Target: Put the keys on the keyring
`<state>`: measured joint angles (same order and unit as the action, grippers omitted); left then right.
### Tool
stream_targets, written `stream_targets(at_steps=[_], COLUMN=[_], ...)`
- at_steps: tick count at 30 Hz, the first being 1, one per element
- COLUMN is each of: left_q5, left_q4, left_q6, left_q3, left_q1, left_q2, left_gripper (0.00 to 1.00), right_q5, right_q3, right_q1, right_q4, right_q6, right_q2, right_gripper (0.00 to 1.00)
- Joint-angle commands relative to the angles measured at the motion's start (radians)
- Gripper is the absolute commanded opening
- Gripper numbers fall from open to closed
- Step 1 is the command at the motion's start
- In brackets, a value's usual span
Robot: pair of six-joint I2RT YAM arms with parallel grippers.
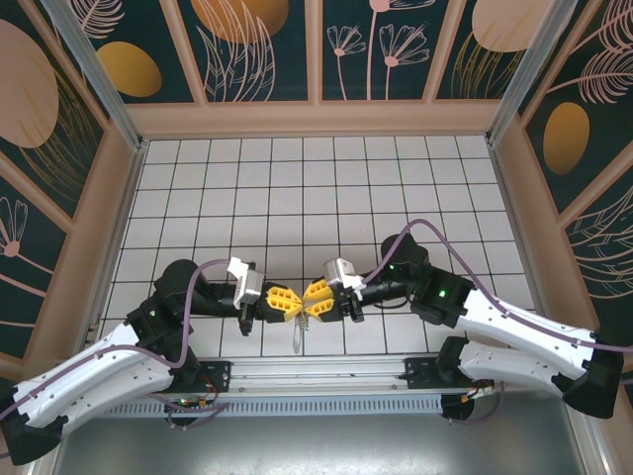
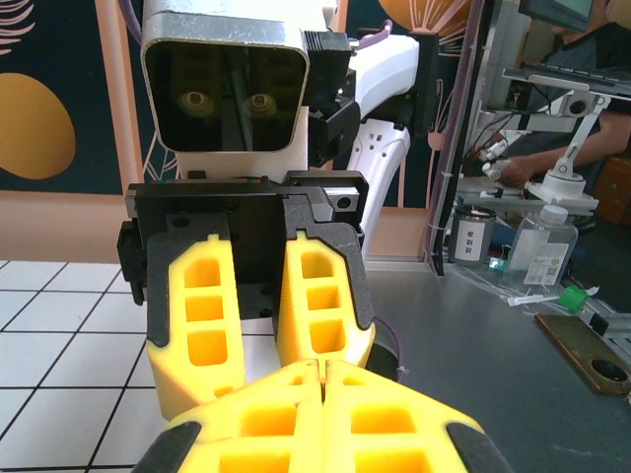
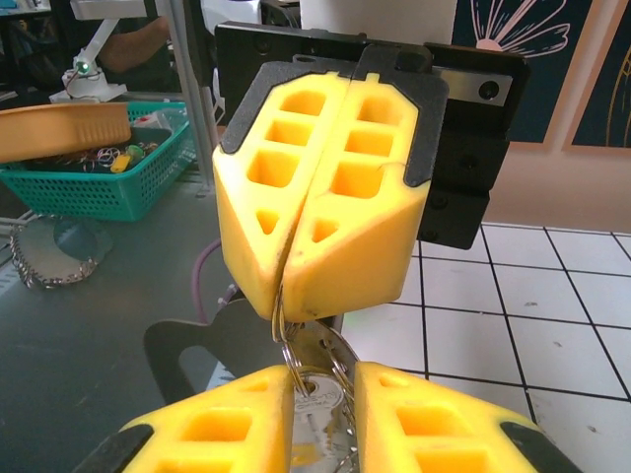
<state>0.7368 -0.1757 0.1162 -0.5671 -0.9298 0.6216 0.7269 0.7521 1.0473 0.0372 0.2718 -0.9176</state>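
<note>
Top view: I see the left fingers (image 1: 281, 298) and right fingers (image 1: 320, 295) tip to tip above the bench (image 1: 297, 188), with a key (image 1: 300, 333) dangling below them. Left wrist: the left fingers are pressed together. Right wrist: they clamp the ring (image 3: 284, 340). The right fingers sit slightly apart either side of the key, and I cannot tell whether they pinch it.

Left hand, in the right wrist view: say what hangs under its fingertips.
From the shut left hand hangs a metal ring; a silvery key under it sits between the right hand's fingers. Those fingers cover whatever hangs lower.
</note>
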Motion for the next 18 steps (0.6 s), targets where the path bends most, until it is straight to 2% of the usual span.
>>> stream_targets(at_steps=[1, 11, 12, 14, 16, 18], left_q5=[0.02, 0.012, 0.012, 0.01, 0.009, 0.009], left_q4=[-0.044, -0.034, -0.032, -0.029, -0.03, -0.029], left_q6=[-0.004, -0.012, -0.012, -0.012, -0.011, -0.012], left_q3=[-0.036, -0.036, -0.037, -0.038, -0.038, -0.038], left_q1=[-0.002, -0.003, -0.002, -0.002, -0.002, -0.002], left_q2=[-0.012, -0.014, -0.014, -0.014, -0.014, -0.014], left_gripper=[0.0, 0.0, 0.0, 0.0, 0.0, 0.0], right_q5=[-0.017, 0.02, 0.022, 0.023, 0.022, 0.027], right_q3=[0.036, 0.054, 0.055, 0.053, 0.053, 0.053], right_q1=[0.007, 0.011, 0.011, 0.011, 0.011, 0.011], right_q4=[-0.002, -0.005, -0.005, 0.0, 0.006, 0.006], right_q6=[0.016, 0.022, 0.022, 0.022, 0.021, 0.019], right_q2=[-0.007, -0.029, -0.028, -0.025, -0.024, -0.026], right_gripper=[0.22, 0.26, 0.24, 0.1, 0.0, 0.0])
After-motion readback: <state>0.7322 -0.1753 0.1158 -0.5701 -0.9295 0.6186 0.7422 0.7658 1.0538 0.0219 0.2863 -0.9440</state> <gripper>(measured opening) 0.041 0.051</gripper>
